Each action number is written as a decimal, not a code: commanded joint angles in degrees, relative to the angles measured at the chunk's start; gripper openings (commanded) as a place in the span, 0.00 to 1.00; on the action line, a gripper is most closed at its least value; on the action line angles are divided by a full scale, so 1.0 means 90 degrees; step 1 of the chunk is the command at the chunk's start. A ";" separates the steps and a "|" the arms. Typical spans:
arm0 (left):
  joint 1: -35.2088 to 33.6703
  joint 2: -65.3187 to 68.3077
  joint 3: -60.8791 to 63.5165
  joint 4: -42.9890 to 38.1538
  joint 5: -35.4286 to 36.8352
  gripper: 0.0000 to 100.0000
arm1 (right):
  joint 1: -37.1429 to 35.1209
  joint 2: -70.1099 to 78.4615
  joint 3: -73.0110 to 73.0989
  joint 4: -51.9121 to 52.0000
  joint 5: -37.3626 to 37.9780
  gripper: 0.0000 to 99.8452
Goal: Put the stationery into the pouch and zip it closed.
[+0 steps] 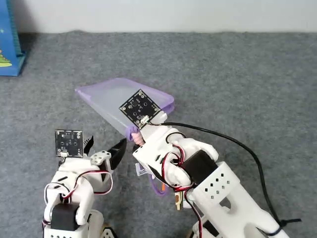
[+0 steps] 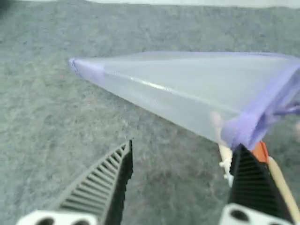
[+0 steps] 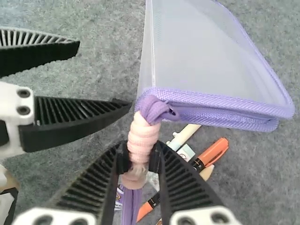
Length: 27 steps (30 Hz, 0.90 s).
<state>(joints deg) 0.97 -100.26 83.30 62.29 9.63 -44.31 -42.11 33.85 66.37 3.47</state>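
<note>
Well, I count one pouch (image 1: 124, 96), translucent with purple edging, and two claws. My right claw (image 3: 139, 154) is clamped on the pink pull (image 3: 140, 136) knotted to the pouch's purple corner loop. My left claw (image 2: 184, 150) is spread wide, with nothing between its fingers. It sits just beside that same corner, and one finger's tip comes close to the purple edging.

The stationery is harder to count. Under the held corner of the pouch I can make out one orange marker (image 3: 213, 152) and two cream pens (image 3: 185, 134) lying together on the grey bench (image 1: 247, 74). Other pieces beside them are covered by the pouch and my right claw, so I cannot give a total. Whether anything is inside the pouch I cannot tell through its cloudy wall. One blue box (image 1: 7, 44) stands well apart from the pouch, cut off by the edge of the high view.
</note>
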 commanded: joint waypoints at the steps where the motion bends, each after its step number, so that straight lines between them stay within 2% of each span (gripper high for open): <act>1: 0.0371 -0.0039 -0.0425 -0.0166 0.0078 0.31 | -0.0278 -0.0249 -0.0293 0.0063 0.0010 0.01; 17: 0.0430 -0.0039 -0.0230 -0.0195 0.0039 0.31 | -0.0425 -0.0259 -0.0244 0.0220 0.0010 0.01; 22: -0.0283 -0.0039 0.0239 -0.0938 0.0049 0.31 | -0.0425 -0.0259 -0.0244 0.0327 0.0010 0.01; 27: -0.0313 -0.0039 0.0581 -0.1280 0.0049 0.31 | -0.0425 -0.0259 -0.0244 0.0327 0.0020 0.01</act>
<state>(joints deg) -1.05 -100.09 88.92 52.97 9.63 -47.82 -42.11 33.85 69.01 3.47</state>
